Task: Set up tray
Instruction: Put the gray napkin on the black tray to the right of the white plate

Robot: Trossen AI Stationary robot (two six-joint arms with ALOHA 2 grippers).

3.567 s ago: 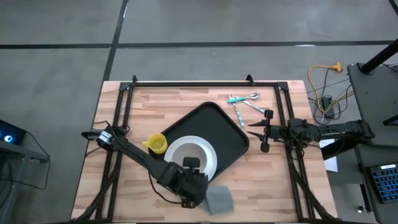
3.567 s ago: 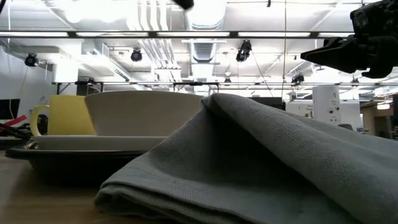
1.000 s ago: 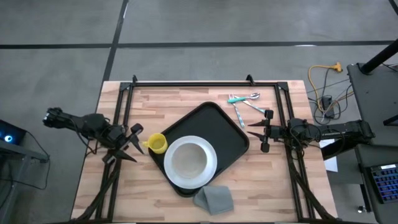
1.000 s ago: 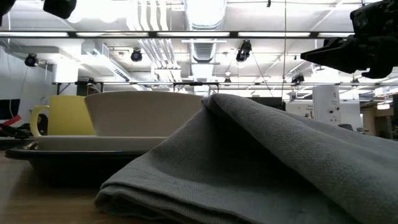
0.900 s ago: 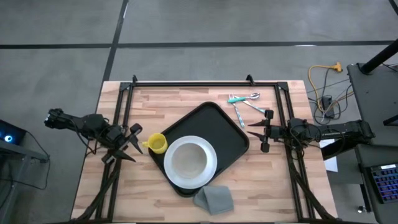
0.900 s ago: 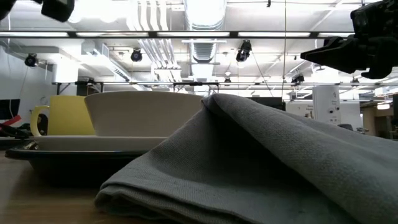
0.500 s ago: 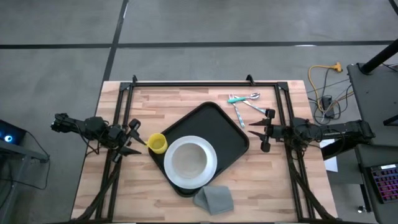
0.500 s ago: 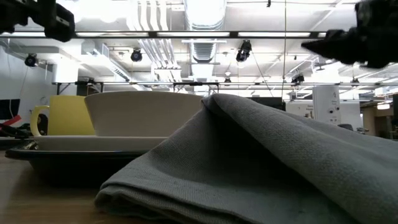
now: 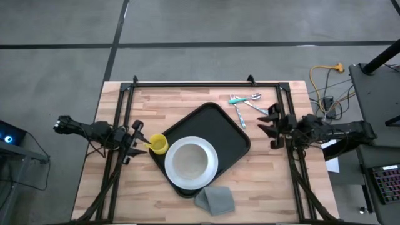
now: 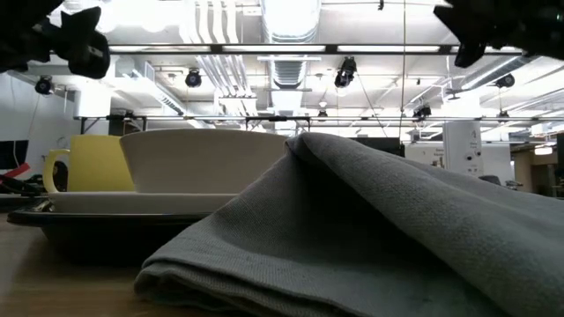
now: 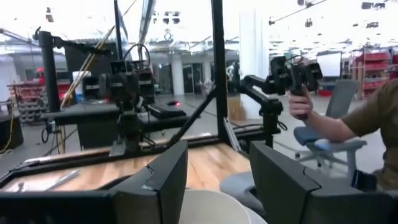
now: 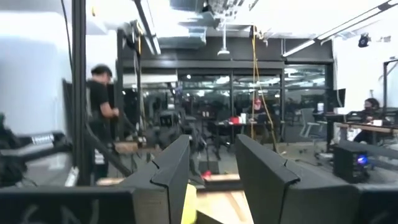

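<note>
Black tray [image 9: 206,147] sits diagonally mid-table on the wood table [image 9: 269,181], far corner pointing at the cutlery. White plate [image 9: 191,163] with a shallow bowl on it lies on the tray's near half, close to the rim. Yellow mug [image 9: 157,144] is at the tray's left edge; from overhead it is unclear whether it stands on the rim or just off it, though the low view puts it level with the plate. Grey folded napkin [image 9: 214,200] lies off the tray's near corner, touching or just short of it; it fills most of the low view. Cutlery [image 9: 244,104] with teal handles lies on the wood past the tray's far right edge, off the tray. Left gripper [image 9: 132,141] hangs at the table's left edge just beside the mug, fingers spread, nothing between them; its wrist view shows the gap clear. Right gripper [image 9: 271,127] sits at the right edge near the tray's right corner, fingers parted, holding nothing. A person's arm and hand [image 11: 300,102] show in the left wrist view beyond the table, and a person in dark clothes [image 12: 99,106] stands in the room in the right wrist view.
</note>
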